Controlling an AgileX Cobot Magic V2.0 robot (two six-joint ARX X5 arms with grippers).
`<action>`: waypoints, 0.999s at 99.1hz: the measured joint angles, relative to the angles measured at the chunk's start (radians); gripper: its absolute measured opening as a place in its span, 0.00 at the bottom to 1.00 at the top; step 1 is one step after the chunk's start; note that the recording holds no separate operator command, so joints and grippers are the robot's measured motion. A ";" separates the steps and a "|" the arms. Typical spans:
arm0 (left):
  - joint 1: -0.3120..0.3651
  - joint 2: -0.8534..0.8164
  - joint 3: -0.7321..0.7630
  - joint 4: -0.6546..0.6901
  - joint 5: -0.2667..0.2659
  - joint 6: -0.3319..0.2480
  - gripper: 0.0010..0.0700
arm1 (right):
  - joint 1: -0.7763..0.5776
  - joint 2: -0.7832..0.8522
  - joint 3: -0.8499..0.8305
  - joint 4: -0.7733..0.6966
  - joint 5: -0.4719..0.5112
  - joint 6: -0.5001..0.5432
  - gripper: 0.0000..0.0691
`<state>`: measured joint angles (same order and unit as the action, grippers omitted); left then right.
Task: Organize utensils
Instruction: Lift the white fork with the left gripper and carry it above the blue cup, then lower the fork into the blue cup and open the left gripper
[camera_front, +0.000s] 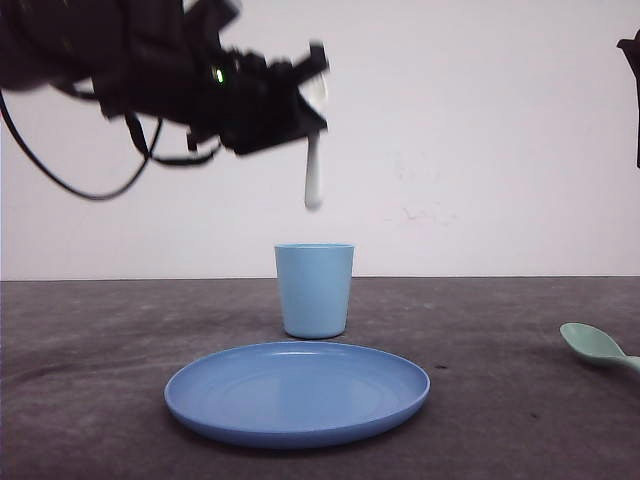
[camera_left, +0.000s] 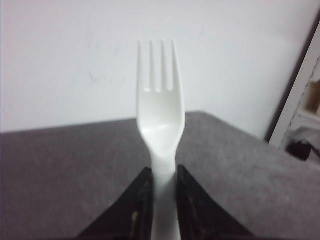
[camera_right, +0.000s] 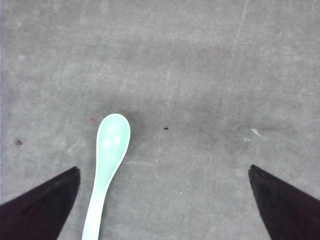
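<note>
My left gripper (camera_front: 312, 92) is high over the table, shut on the white fork (camera_front: 313, 178), whose free end hangs down above the light blue cup (camera_front: 314, 289). In the left wrist view the black fingers (camera_left: 137, 205) clamp the fork (camera_left: 161, 112) just below its head, tines pointing away from my gripper (camera_left: 164, 176). The mint-green spoon (camera_front: 596, 346) lies flat on the grey table at the far right. My right gripper (camera_right: 164, 172) hovers wide open above it. The spoon (camera_right: 108, 159) lies close to one finger (camera_right: 47, 202), bowl pointing away, touching neither.
A round blue plate (camera_front: 297, 392) sits in front of the cup near the table's front edge. The white wall stands behind the table. A dark part of the right arm (camera_front: 632, 80) shows at the right edge.
</note>
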<state>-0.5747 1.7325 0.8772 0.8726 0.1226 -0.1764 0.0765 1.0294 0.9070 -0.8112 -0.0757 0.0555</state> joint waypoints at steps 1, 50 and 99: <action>0.000 0.006 0.000 0.000 0.000 0.000 0.05 | 0.000 0.000 0.000 0.000 0.000 0.000 0.98; -0.003 0.144 0.006 -0.008 0.063 0.091 0.05 | 0.000 0.000 0.000 0.000 0.000 0.000 0.98; -0.006 0.144 0.006 -0.041 0.064 0.126 0.05 | 0.000 0.000 0.000 0.000 0.000 0.000 0.98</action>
<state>-0.5808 1.8767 0.8837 0.8318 0.1871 -0.0505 0.0765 1.0294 0.9070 -0.8116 -0.0757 0.0555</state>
